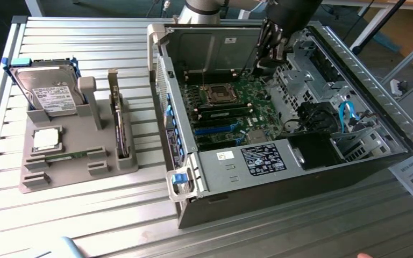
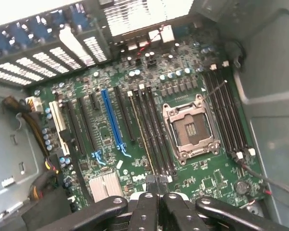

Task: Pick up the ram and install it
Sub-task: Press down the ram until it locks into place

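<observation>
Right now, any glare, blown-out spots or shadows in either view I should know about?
Exterior view: sunlit table slats glare in bright stripes, while the open computer case interior sits in shade under the dark gripper. Wrist view: one corner and the vent grille are blown out white; the motherboard is evenly lit and readable.

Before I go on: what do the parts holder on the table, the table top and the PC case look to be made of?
Parts holder: matte grey plastic, probably printed or moulded; dull, uniform, blocky slots. Table top: bare metal, likely aluminium; ribbed slats with bright streaky glare. PC case: sheet metal, probably steel, with a dull silver finish; thin folded edges and punched vent holes.
</observation>
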### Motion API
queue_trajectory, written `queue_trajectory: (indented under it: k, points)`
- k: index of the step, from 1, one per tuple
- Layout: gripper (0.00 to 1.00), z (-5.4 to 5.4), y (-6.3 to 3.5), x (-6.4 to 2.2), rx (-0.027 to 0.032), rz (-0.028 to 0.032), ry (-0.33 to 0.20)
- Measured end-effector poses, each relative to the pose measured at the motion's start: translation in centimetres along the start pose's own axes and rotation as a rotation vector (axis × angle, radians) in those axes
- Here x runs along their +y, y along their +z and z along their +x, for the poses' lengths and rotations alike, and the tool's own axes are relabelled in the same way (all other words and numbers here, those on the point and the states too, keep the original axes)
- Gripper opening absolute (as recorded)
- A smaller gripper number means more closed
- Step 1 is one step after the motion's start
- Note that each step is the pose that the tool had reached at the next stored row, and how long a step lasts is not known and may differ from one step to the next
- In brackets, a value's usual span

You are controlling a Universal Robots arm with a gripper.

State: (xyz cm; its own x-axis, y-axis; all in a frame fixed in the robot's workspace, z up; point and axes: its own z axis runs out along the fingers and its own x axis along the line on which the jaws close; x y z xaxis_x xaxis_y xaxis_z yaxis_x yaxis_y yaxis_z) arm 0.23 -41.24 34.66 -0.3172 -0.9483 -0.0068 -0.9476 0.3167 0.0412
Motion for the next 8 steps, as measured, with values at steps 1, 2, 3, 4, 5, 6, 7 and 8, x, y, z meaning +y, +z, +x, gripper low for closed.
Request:
queue_trajectory:
  k: [1, 2, 3, 4, 5, 6, 7, 8]
  points:
    - [0.1, 0.0, 0.0, 0.0, -0.0005, 0.0001, 0.015]
    - [0.1, 0.0, 0.0, 0.0, -0.0011, 0.0002, 0.031]
    - [0.1, 0.0, 0.0, 0.0, -0.002, 0.0004, 0.056]
    - [0.1, 0.0, 0.0, 0.0, -0.0033, 0.0007, 0.085]
    - [0.1, 0.0, 0.0, 0.0, -0.0047, 0.0009, 0.121]
    - [0.1, 0.0, 0.0, 0.0, -0.0057, 0.0012, 0.151]
    - [0.1, 0.0, 0.0, 0.0, -0.0065, 0.0014, 0.174]
    - [0.1, 0.0, 0.0, 0.0, -0.0071, 0.0016, 0.193]
